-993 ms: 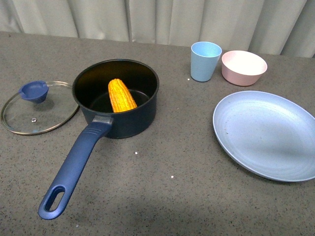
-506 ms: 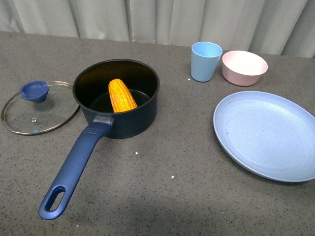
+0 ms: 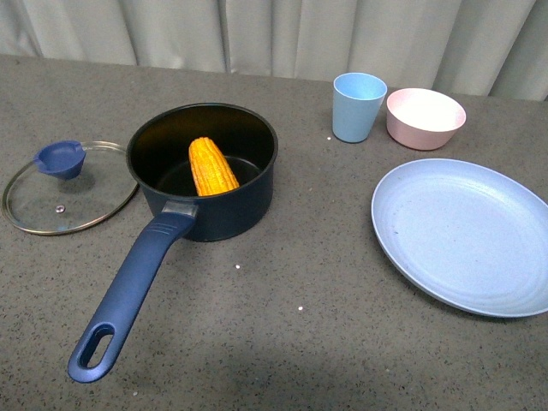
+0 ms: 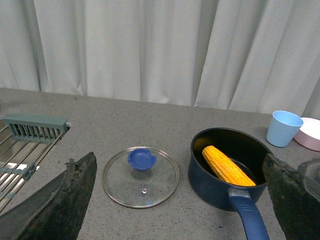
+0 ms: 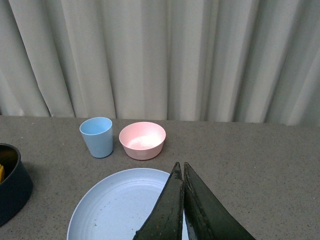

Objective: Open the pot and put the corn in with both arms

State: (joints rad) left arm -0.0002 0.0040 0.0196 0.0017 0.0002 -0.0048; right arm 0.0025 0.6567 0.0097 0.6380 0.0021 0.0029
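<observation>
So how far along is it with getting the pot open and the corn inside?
It looks finished. The glass lid lies flat on the table beside the pot, and the corn rests inside, leaning on the wall. Nothing is in hand: the left gripper has its jaws wide apart and empty, and the right gripper is closed on nothing. No step seems left.

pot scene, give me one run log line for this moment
pot: open | corn: inside pot | lid: on table beside pot | left fingers: apart, empty | right fingers: closed, empty
</observation>
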